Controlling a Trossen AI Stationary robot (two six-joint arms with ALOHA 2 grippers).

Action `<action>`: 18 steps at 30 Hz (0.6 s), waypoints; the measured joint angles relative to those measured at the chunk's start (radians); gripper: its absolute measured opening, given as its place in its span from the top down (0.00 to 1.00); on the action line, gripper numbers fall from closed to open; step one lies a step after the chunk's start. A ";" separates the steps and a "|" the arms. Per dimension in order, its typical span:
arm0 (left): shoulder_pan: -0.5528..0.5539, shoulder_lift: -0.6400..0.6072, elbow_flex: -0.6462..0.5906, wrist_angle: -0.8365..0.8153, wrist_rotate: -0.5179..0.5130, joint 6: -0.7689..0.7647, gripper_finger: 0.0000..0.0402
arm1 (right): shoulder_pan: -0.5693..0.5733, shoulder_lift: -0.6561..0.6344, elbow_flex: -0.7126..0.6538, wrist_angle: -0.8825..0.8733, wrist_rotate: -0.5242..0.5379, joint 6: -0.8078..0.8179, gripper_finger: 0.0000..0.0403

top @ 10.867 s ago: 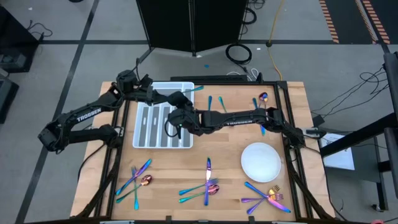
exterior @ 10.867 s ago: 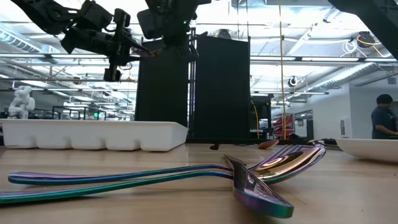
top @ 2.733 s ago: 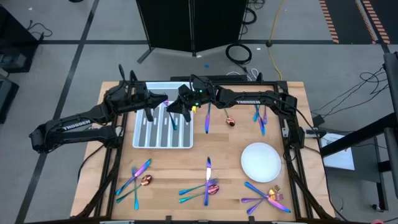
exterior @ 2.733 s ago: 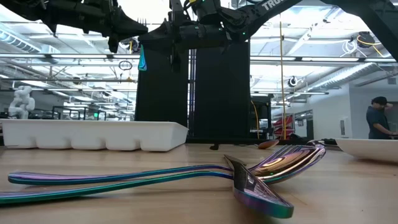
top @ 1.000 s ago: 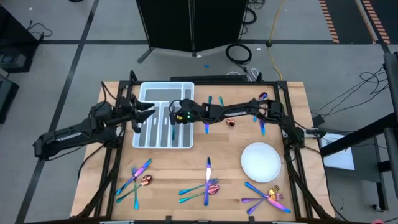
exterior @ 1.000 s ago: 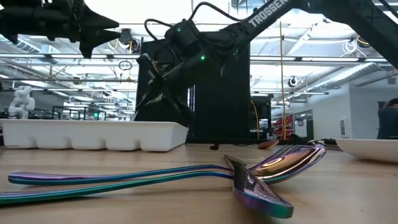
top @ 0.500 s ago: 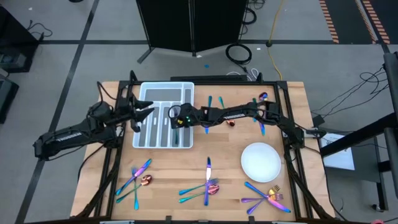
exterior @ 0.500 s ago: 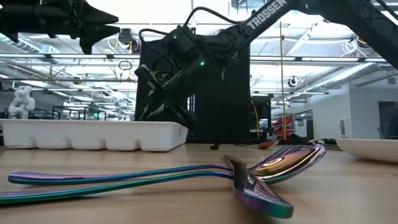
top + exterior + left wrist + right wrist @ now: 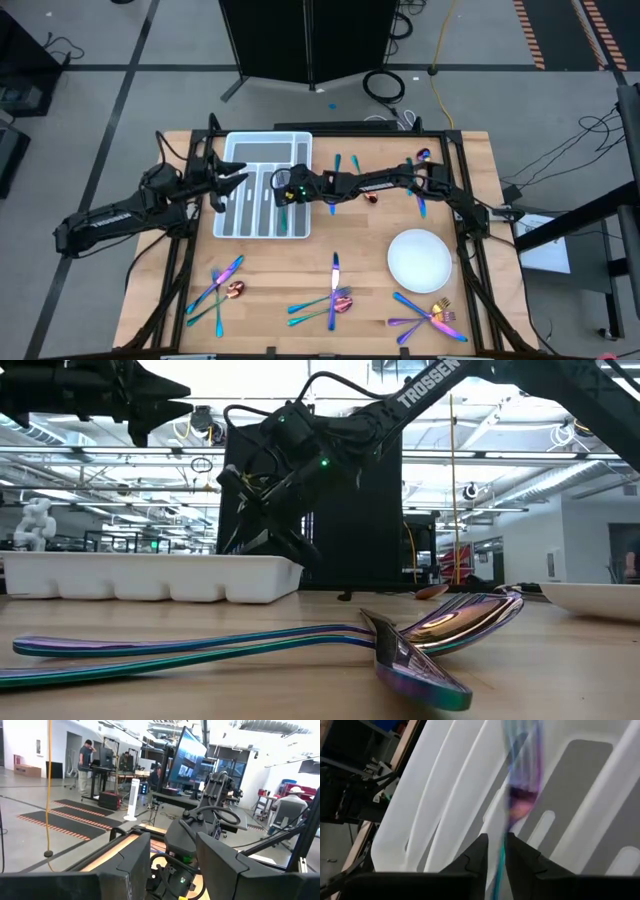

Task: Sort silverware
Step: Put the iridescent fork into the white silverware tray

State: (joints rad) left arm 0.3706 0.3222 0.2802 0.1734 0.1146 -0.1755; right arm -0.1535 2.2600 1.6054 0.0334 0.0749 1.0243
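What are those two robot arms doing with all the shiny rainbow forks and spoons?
They are sorting silverware into the white tray. The right gripper is over the tray, opening to let one rainbow piece drop into a slot. The left gripper waits, open, at the tray's other side. More forks, knives and spoons lie in little piles on the wooden table, and a white plate sits empty nearby.
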 joint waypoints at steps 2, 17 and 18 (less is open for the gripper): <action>0.000 0.000 0.000 0.000 0.000 0.000 0.60 | -0.002 0.000 0.000 -0.004 0.003 0.000 0.83; 0.000 0.000 0.000 -0.003 0.000 0.000 0.60 | -0.024 -0.011 0.000 -0.004 -0.029 -0.073 0.75; 0.000 0.000 0.000 -0.004 0.000 0.000 0.60 | -0.027 -0.016 0.000 -0.009 -0.030 -0.079 0.75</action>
State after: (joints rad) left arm 0.3706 0.3222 0.2806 0.1696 0.1150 -0.1757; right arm -0.1804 2.2437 1.6054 0.0248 0.0448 0.9448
